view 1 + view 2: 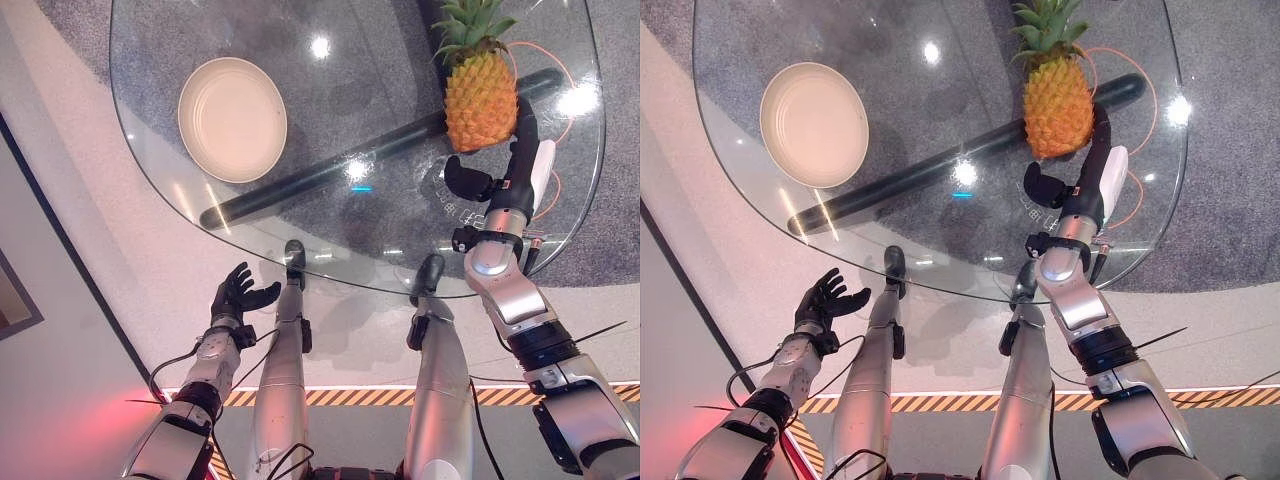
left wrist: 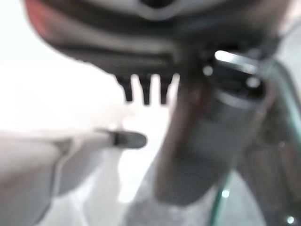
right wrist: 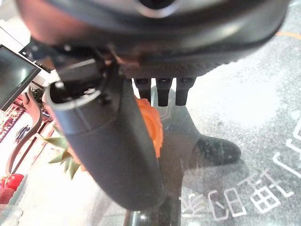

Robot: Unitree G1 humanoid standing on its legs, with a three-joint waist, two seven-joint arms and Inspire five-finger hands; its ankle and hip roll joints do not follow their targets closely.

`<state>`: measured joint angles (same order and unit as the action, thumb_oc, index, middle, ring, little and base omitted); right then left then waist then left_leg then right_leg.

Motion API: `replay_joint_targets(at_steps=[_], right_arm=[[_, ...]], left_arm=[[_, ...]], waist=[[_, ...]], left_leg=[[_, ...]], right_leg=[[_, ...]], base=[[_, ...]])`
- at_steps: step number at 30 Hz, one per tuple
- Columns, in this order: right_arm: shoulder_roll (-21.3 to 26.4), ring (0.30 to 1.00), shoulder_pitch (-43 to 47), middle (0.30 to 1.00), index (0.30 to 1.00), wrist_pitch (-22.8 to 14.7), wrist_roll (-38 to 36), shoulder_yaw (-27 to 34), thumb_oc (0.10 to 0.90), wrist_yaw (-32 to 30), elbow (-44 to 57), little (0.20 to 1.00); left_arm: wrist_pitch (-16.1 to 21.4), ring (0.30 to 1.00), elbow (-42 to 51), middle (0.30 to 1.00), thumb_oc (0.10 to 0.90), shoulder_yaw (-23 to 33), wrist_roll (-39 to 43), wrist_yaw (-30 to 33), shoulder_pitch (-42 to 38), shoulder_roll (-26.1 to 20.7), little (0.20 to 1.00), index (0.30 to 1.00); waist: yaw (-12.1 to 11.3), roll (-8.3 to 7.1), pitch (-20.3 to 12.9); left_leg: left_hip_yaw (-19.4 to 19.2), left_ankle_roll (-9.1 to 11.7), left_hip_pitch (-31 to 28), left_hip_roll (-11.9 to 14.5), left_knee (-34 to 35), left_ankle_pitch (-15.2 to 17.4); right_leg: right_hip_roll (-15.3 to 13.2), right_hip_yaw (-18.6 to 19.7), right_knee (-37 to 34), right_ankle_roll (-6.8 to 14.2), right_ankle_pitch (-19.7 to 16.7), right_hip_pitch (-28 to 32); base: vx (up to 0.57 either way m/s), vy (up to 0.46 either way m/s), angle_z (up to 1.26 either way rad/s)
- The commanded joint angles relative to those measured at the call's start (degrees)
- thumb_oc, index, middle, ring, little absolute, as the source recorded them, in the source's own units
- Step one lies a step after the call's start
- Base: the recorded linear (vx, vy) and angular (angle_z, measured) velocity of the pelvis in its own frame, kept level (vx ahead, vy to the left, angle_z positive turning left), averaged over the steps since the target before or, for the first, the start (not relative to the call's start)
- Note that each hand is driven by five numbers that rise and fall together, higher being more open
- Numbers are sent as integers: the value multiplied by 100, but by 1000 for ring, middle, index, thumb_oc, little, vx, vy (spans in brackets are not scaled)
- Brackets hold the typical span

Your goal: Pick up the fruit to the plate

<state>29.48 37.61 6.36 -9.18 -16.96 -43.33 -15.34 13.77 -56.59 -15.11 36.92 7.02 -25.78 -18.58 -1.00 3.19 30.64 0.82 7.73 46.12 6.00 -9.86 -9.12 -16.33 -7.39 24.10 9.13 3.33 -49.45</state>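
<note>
A pineapple (image 1: 480, 100) lies on its side on the glass table (image 1: 350, 60) at the far right. My right hand (image 1: 505, 185) is up against its near right side. Its fingers (image 3: 162, 89) reach straight along the fruit and its thumb (image 3: 108, 146) is spread below it, so the hand is open; the orange skin (image 3: 153, 127) shows just past the thumb. A cream plate (image 1: 232, 119) lies bare at the table's left. My left hand (image 1: 235, 295) hangs open below the table's near edge, holding nothing.
A dark bar (image 1: 330, 170) runs slantwise under the glass between plate and pineapple. An orange cable (image 1: 560, 60) loops on the carpet beneath the table's right side. The table's curved near edge (image 1: 330, 270) lies just ahead of the left arm; the right arm reaches over it.
</note>
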Motion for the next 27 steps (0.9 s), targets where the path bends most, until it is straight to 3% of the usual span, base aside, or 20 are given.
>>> replay_joint_targets(at_steps=[1, 27], right_arm=[[198, 900, 177, 900, 900, -213, 51, 71, 800, 23, 333, 900], [139, 900, 305, 900, 900, -274, 228, 186, 800, -149, 845, 900]], left_arm=[[-1, 900, 2, 900, 800, 19, -164, 189, 429, -188, 900, 900], [-16, 900, 58, 900, 800, 8, -174, 182, 499, -104, 900, 900]], waist=[[-26, -49, -84], [-31, -21, -84]], left_leg=[[-185, -251, 115, -251, -353, 276], [-192, -269, 104, -260, -325, 279]], right_leg=[[384, -137, -665, -129, -876, 55], [390, -116, -670, -124, -880, 36]], base=[[0, 0, 0], [0, 0, 0]])
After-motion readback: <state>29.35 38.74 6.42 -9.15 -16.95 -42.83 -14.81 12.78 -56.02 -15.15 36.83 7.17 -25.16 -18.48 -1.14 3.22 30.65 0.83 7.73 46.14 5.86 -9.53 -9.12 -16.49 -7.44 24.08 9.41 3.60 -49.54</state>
